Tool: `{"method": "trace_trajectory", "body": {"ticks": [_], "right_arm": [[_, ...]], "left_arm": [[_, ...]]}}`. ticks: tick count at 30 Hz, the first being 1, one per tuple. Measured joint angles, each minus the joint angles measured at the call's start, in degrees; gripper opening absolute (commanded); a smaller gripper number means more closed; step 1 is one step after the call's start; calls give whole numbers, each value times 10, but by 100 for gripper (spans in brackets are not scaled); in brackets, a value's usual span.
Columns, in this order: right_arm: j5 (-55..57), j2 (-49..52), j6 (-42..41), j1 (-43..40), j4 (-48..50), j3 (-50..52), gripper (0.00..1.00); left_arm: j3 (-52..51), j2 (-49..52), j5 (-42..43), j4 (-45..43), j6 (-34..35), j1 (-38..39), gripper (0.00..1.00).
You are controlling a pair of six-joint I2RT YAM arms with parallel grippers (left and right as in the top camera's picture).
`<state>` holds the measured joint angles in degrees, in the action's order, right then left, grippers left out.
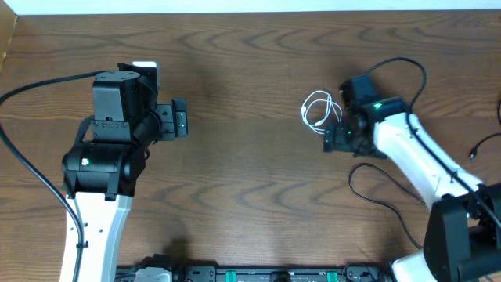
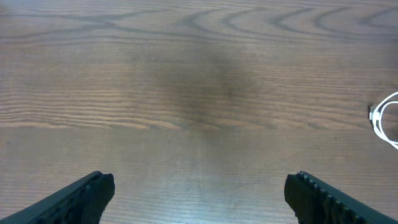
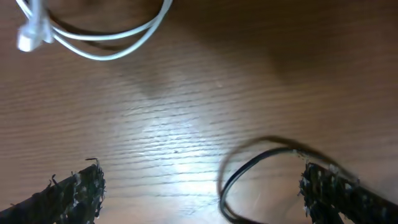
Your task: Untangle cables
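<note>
The white cable (image 1: 319,110) is seen in small loops on the table (image 1: 250,196), right of centre. The right gripper (image 1: 332,133) is held just beside those loops, its jaws spread wide and nothing gripped. In the right wrist view a bend of the black cable (image 3: 249,166) is seen on the wood between the jaws, close to one finger (image 3: 329,193); whether it is touched cannot be told. The white cable is seen apart from it, at the top left of that view, with a small white plug (image 3: 28,40). More of the black cable is seen on the table beside the right arm in the overhead view. The left gripper (image 1: 178,121) is held well apart from both cables, jaws wide, nothing held; only wood is seen between its fingers (image 2: 87,196).
</note>
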<state>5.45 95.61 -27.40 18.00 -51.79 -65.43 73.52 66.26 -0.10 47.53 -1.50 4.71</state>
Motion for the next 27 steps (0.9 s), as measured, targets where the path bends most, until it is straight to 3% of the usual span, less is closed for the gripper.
{"method": "trace_trajectory", "body": {"ticks": [5,12,20,22,24,26,27], "right_arm": [[20,0,-67,41,33,0,99],[17,0,-107,54,5,10,99],[20,1,-201,54,91,148,98],[18,-3,-212,54,108,161,91],[16,-9,-222,54,131,172,77],[15,-10,-230,54,142,176,45],[15,-11,-233,54,146,178,35]], "left_arm": [[0,0,0,0,0,0,93],[0,0,0,0,0,0,92],[0,0,0,1,0,0,92],[0,0,0,0,0,0,92],[0,0,0,0,0,0,93],[0,0,0,0,0,0,92],[0,0,0,0,0,0,92]]}}
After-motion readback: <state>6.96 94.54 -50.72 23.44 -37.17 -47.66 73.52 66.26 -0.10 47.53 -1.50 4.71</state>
